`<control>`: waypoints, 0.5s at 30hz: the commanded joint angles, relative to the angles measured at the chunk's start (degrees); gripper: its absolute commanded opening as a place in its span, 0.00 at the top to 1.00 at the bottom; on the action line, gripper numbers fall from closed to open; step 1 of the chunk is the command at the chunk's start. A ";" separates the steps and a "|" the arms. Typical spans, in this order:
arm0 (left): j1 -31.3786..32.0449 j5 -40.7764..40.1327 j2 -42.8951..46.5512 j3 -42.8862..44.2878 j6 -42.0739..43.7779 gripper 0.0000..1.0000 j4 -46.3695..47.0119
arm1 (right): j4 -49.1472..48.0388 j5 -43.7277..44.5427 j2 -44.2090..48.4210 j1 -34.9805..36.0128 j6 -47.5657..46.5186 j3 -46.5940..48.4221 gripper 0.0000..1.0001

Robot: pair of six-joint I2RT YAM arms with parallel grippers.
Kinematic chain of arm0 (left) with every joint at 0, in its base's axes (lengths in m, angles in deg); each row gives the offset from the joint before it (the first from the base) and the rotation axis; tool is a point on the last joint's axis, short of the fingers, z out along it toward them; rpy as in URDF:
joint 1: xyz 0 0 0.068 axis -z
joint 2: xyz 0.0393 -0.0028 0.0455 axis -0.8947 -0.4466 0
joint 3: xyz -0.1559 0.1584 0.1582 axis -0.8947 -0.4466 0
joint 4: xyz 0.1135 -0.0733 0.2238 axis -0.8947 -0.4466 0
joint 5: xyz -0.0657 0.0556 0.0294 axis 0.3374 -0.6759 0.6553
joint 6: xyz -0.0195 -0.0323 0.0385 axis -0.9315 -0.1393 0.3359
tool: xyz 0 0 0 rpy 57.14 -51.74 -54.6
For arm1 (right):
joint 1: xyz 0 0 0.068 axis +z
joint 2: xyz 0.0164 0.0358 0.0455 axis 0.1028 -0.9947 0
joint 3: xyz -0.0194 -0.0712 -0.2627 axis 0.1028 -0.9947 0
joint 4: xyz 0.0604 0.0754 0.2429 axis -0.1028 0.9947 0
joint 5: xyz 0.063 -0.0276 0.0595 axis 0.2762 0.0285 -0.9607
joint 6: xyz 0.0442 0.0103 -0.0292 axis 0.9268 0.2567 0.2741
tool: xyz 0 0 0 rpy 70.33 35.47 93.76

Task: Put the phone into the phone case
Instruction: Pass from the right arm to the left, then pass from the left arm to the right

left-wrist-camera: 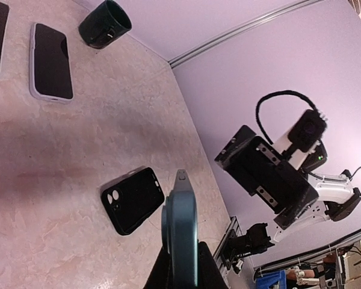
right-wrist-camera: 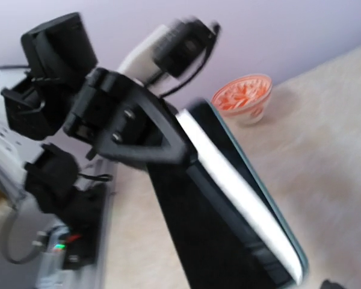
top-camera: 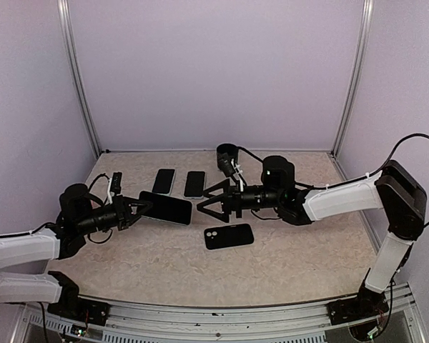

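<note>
The phone (top-camera: pixel 166 208), dark with a teal edge, is held above the table by its left end, with my left gripper (top-camera: pixel 143 207) shut on it. In the left wrist view the phone (left-wrist-camera: pixel 180 232) shows edge-on between the jaws of the left gripper (left-wrist-camera: pixel 180 272). The black phone case (top-camera: pixel 229 236) lies flat on the table, camera holes to the left, below and right of the phone; the case (left-wrist-camera: pixel 132 200) lies apart from both grippers. My right gripper (top-camera: pixel 200 209) stands wide open just off the phone's right end, holding nothing. The blurred right wrist view shows the phone (right-wrist-camera: pixel 228 211) close up.
Two other phones (top-camera: pixel 164 181) (top-camera: pixel 194 184) lie side by side at the back. A black cup (top-camera: pixel 227 152) stands behind them. A clear bowl of orange pieces (right-wrist-camera: pixel 243 96) shows in the right wrist view. Frame posts stand at the rear corners.
</note>
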 commanded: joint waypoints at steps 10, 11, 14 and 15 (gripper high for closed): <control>5.10 -3.52 8.06 -3.38 -0.74 1.00 8.69 | -20.89 -12.29 -5.29 -2.30 28.34 -5.03 0.01; 5.76 -3.71 8.13 -3.48 -0.77 1.00 9.73 | -20.88 -11.81 -4.92 -2.30 28.37 -5.35 0.00; 7.66 -4.55 8.07 -3.37 -0.18 1.00 12.23 | -21.62 -10.37 -4.25 -2.30 29.21 -6.33 0.00; 8.30 -5.01 7.99 -3.33 0.08 1.00 12.87 | -22.27 -10.38 -4.34 -2.30 29.96 -6.54 0.01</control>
